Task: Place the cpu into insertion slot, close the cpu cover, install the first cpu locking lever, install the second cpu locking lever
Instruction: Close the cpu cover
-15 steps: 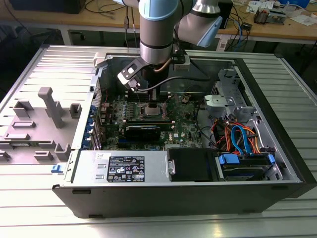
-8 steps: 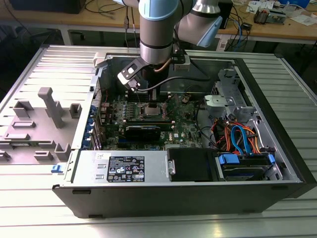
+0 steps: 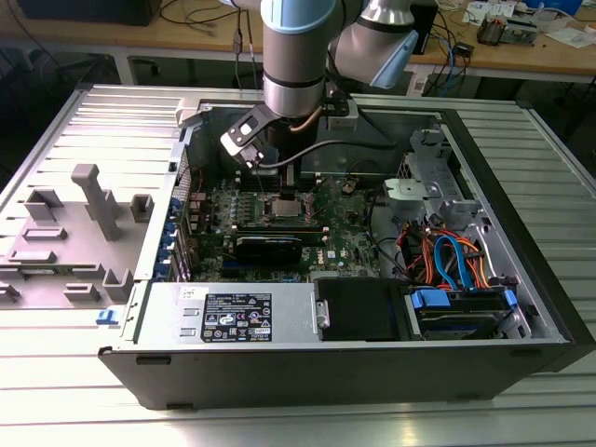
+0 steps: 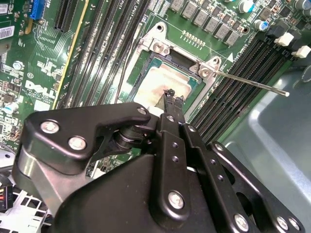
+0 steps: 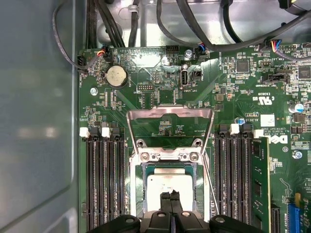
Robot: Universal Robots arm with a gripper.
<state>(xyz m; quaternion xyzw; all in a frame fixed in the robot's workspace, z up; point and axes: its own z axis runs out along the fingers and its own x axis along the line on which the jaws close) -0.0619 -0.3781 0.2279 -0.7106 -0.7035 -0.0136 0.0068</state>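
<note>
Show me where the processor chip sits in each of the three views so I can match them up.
Exterior view: the chip lies near the middle of the green board.
First wrist view: the chip sits just beyond the gripper.
Second wrist view: the chip shows just past the gripper tip.
Shared landmark: the long black memory slots on both sides of the chip.

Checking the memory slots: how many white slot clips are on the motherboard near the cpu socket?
4 in the first wrist view: two white clips between the chassis wall and the socket, two beyond the socket. More may be hidden.
</note>
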